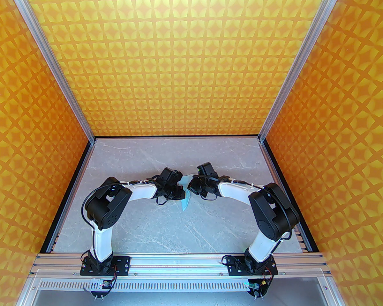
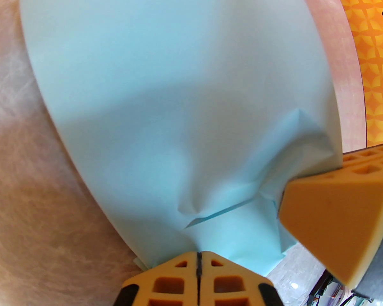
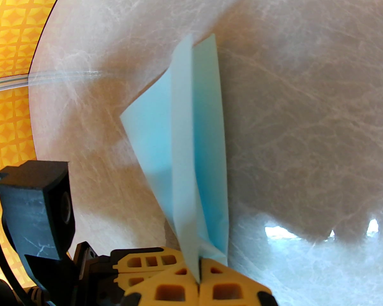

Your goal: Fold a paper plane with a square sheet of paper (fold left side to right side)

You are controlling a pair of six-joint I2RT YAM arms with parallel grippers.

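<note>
The light-blue square sheet of paper (image 1: 185,202), folded into layers, hangs above the table's middle between both grippers. In the left wrist view the sheet of paper (image 2: 178,91) spreads wide and crumples near the grips. My left gripper (image 2: 199,257) is shut on its near edge, and the right gripper's orange finger (image 2: 335,209) presses its right corner. In the right wrist view the sheet of paper (image 3: 207,139) stands edge-on as a narrow layered wedge with my right gripper (image 3: 199,277) shut on its lower tip. From above, the left gripper (image 1: 180,191) and right gripper (image 1: 190,188) nearly touch.
The grey marble table (image 1: 146,228) lies inside orange patterned walls (image 1: 185,59) with aluminium frame posts. The left wrist's black camera housing (image 3: 35,202) sits close beside the right gripper. Both arms arch inward from their bases at the near edge.
</note>
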